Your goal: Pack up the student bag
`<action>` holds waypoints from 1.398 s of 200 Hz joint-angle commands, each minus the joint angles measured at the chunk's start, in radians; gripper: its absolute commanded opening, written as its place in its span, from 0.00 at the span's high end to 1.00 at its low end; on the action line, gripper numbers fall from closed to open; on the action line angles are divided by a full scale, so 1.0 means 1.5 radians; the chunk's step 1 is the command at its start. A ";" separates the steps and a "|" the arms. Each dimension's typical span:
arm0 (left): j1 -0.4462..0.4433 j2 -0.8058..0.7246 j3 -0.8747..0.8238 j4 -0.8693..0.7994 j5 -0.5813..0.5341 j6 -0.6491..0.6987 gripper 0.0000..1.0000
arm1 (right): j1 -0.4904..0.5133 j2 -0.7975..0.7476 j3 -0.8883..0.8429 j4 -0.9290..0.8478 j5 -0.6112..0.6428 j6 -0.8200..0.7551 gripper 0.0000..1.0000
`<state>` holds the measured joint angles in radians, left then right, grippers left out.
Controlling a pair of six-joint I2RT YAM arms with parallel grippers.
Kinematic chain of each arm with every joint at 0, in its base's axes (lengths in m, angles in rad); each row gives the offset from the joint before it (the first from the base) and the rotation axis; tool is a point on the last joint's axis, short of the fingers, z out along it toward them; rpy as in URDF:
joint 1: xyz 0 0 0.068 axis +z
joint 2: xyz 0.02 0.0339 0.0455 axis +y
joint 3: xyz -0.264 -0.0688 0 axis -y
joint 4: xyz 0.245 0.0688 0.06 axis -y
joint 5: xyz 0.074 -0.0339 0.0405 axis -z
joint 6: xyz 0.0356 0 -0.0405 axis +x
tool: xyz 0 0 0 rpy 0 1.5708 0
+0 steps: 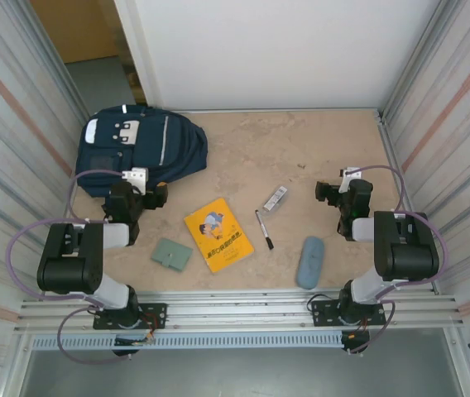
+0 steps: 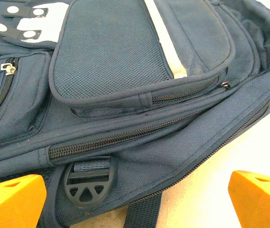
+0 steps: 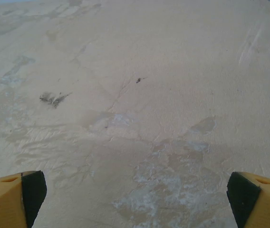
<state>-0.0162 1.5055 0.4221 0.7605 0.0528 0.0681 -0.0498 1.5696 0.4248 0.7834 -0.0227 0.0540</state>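
So here's our setup from the top camera: the large navy blue fabric student bag (image 1: 140, 149) with white patches and a thin light stripe lies flat on the beige table (image 1: 301, 149), up at about 10 o'clock, close to the left wall. The left gripper (image 1: 140, 194) sits just at the bag's 6 o'clock edge. Through its wrist camera we see the 2 orange fingers (image 2: 11, 199) spread wide with nothing between them, hanging over the bag's (image 2: 125, 95) lower side, where there's a closed zipper and a black plastic buckle (image 2: 87, 183).

The right gripper (image 1: 342, 194) is over at 3 o'clock, well apart from the bag. Its jaws are wide apart too and hold nothing, with bare stained tabletop (image 3: 135, 95) under it.

The loose stuff is in the middle. There's a yellow rectangular book (image 1: 218, 234) near centre and a small green square wallet (image 1: 171, 254) at its 8 o'clock. A black pen (image 1: 264, 229) lies just at the book's 3 o'clock. We also see a small grey-white oblong thing (image 1: 275, 198) we can't identify at 1 o'clock of the book. The grey-blue oblong pencil case (image 1: 309, 261) is at 5 o'clock of the table.
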 commanded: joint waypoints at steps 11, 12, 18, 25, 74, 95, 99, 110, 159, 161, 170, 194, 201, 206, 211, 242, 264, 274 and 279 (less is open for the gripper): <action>-0.005 0.004 -0.007 0.022 0.001 0.014 0.01 | 0.005 -0.020 -0.004 0.001 0.010 0.017 0.01; -0.005 0.004 -0.007 0.022 0.002 0.014 0.01 | 0.005 -0.020 -0.005 0.001 0.010 0.017 0.01; -0.005 0.004 -0.007 0.022 0.002 0.014 0.01 | 0.005 -0.020 -0.005 0.001 0.009 0.018 0.01; -0.005 0.004 -0.007 0.022 0.002 0.014 0.01 | 0.005 -0.020 -0.005 0.002 0.009 0.017 0.01; -0.005 0.004 -0.007 0.021 0.002 0.014 0.01 | 0.002 -0.019 -0.006 0.002 0.006 0.019 0.01; -0.005 0.004 -0.007 0.022 0.002 0.013 0.01 | 0.001 -0.018 -0.005 0.001 0.004 0.021 0.01; -0.005 0.004 -0.007 0.022 0.002 0.014 0.01 | 0.000 -0.020 -0.004 0.001 0.004 0.021 0.01; -0.005 0.004 -0.007 0.021 0.002 0.013 0.01 | 0.001 -0.019 -0.005 0.001 0.004 0.020 0.01; -0.004 0.004 -0.007 0.022 0.002 0.014 0.01 | 0.002 -0.020 -0.005 0.001 0.004 0.019 0.01; -0.004 0.004 -0.008 0.022 0.001 0.013 0.01 | 0.002 -0.020 -0.005 0.000 0.005 0.020 0.01; -0.005 0.004 -0.007 0.022 0.001 0.014 0.01 | 0.002 -0.020 -0.004 0.001 0.006 0.020 0.01; -0.004 0.004 -0.007 0.021 0.002 0.013 0.01 | 0.002 -0.019 -0.005 0.000 0.006 0.020 0.01; -0.004 0.004 -0.007 0.020 0.003 0.013 0.01 | 0.002 -0.019 -0.005 0.001 0.005 0.020 0.01; -0.003 0.004 -0.007 0.021 0.004 0.013 0.01 | 0.002 -0.019 -0.005 0.001 0.006 0.020 0.01; -0.003 0.005 -0.006 0.018 0.002 0.011 0.01 | 0.002 -0.019 -0.005 0.001 0.005 0.019 0.01; 0.001 0.005 -0.006 0.017 0.006 0.009 0.01 | 0.002 -0.019 -0.005 0.001 0.006 0.019 0.01; 0.007 0.005 -0.005 0.017 0.014 0.005 0.01 | 0.000 -0.018 -0.003 0.000 0.004 0.021 0.01; 0.008 0.003 -0.004 0.014 0.007 0.000 0.01 | 0.000 -0.019 -0.003 -0.001 0.003 0.021 0.01; 0.007 0.000 -0.005 0.014 -0.007 -0.003 0.01 | 0.000 -0.019 -0.004 0.000 0.004 0.021 0.01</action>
<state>-0.0132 1.5059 0.4221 0.7605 0.0566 0.0673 -0.0502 1.5696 0.4248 0.7834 -0.0231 0.0711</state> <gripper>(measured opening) 0.988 0.992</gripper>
